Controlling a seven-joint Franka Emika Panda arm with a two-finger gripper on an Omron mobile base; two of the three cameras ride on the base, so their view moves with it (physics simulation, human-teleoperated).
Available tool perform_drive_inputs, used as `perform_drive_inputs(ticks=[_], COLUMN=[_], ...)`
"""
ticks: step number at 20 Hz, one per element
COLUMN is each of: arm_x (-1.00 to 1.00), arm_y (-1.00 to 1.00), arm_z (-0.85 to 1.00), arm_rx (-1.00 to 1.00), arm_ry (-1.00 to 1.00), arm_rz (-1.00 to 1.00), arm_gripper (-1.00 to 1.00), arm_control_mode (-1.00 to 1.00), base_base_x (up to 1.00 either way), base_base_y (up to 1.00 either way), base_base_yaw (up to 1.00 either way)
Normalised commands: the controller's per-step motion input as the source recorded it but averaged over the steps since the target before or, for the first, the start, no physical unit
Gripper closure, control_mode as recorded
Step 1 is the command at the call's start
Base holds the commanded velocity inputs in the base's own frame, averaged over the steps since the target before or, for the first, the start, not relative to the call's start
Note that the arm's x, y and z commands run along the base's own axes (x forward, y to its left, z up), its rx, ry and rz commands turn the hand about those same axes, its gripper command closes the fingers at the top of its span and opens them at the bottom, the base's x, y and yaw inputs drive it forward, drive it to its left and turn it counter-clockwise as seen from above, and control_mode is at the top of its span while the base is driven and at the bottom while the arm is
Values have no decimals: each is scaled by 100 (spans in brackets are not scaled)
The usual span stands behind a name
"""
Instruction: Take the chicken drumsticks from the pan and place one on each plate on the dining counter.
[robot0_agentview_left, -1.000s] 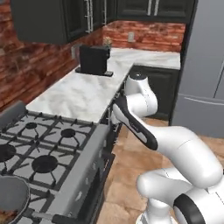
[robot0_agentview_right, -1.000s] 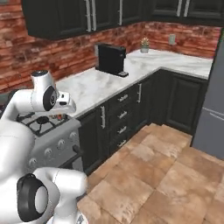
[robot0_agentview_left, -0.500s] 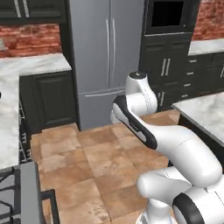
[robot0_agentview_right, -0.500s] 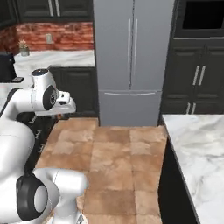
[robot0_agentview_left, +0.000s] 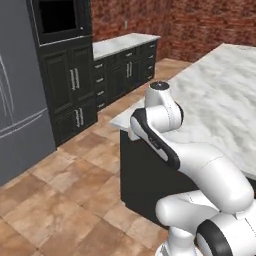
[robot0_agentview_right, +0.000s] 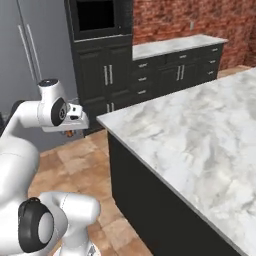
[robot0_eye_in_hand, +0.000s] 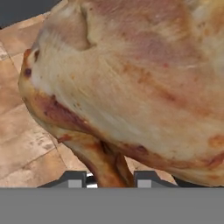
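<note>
Jaws clamped on 1 chicken drumstick (robot0_eye_in_hand: 131, 83) beside dining counter (robot0_agentview_right: 200, 135)

A tall grey steel refrigerator (robot0_agentview_left: 20, 100) filled the left edge of the left base view. Beside it stood dark cabinet doors (robot0_agentview_left: 75, 95) under a black built-in wall oven (robot0_agentview_left: 57, 17). A red brick wall (robot0_agentview_left: 200, 25) crossed the upper right. Terracotta floor tiles (robot0_agentview_left: 55, 200) covered the lower left.

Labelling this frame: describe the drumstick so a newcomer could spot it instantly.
Start at the dining counter, the marble-topped island, then go to the robot's white arm near its corner. At the arm's end, the pincer is clamped on the chicken drumstick: golden-brown roasted meat narrowing to a bone between the fingertips, held above terracotta floor tiles.
</note>
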Motion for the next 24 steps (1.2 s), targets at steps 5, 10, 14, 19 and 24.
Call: perform_drive_inputs(ticks=[5, 10, 14, 19, 24], arm_x=[0, 0, 0, 0, 0], arm_y=[0, 0, 0, 0, 0], arm_z=[0, 0, 0, 0, 0], arm_rx=[0, 0, 0, 0, 0], arm_ry=[0, 0, 0, 0, 0], arm_rz=[0, 0, 0, 0, 0], arm_gripper=[100, 100, 100, 100, 100], arm_control_mode=[100, 100, 100, 100, 100], base_base_x=[73, 91, 69, 69, 72], base_base_y=[14, 68, 100, 98, 92], base_base_yaw=[-60, -19, -6, -14, -22])
